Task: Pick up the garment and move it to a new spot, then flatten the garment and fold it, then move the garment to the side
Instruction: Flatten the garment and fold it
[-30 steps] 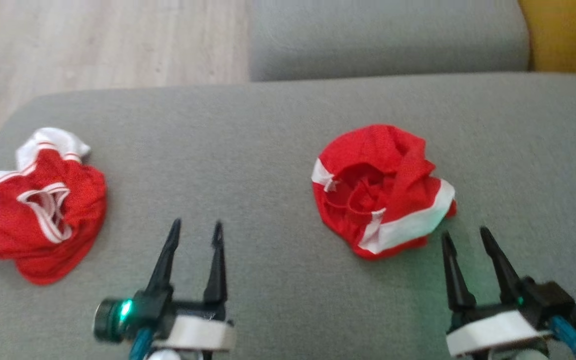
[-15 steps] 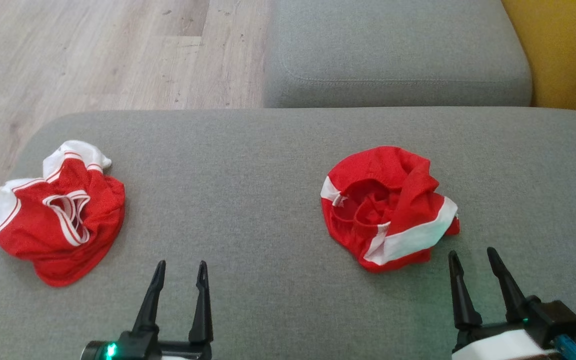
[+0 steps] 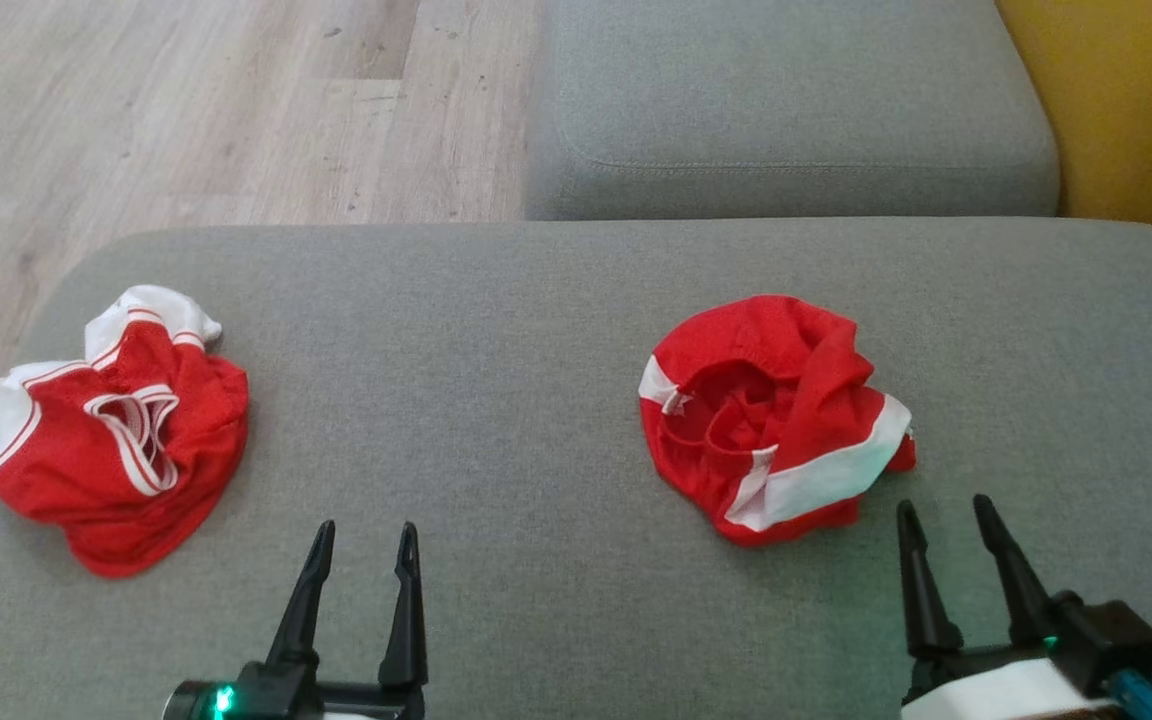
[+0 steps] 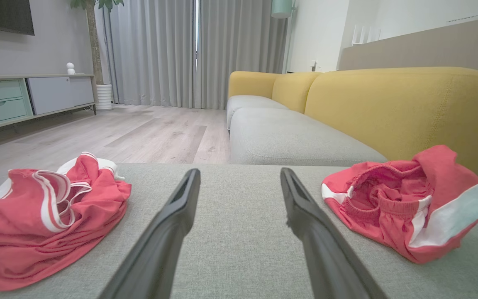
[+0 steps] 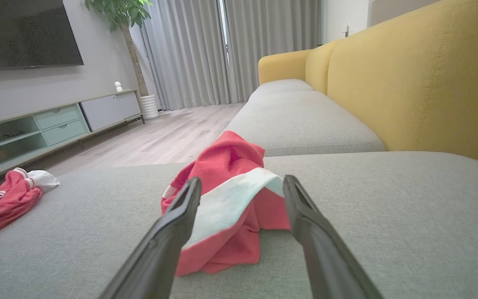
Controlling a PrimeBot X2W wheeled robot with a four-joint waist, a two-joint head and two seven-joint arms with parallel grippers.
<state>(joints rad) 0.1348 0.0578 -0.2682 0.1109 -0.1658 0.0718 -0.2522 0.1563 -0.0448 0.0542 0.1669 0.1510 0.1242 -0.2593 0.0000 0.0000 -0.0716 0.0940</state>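
Note:
Two crumpled red garments with white trim lie on the grey cushion [image 3: 496,330]. One garment [image 3: 771,415] [image 4: 405,201] [image 5: 226,195], with a broad white band, sits right of centre. The other garment [image 3: 111,430] [image 4: 44,216] [image 5: 2,199], with thin white stripes, rests near the left edge. My right gripper [image 3: 941,515] [image 5: 241,182] is open just short of the right garment, its fingers apart from the cloth. Between the two garments, over bare cushion, my left gripper [image 3: 364,533] [image 4: 239,172] is open with nothing in it.
A second grey seat cushion [image 3: 786,100] lies beyond, with a yellow sofa back [image 3: 1126,100] at the right. Wooden floor [image 3: 186,100] lies past the cushion's far left edge. A TV cabinet [image 5: 52,120], a potted plant and curtains stand across the room.
The head camera tilted, so the whole picture shifted down over the last second. Both grippers sit lower in the view. The garments have not moved on the cushion.

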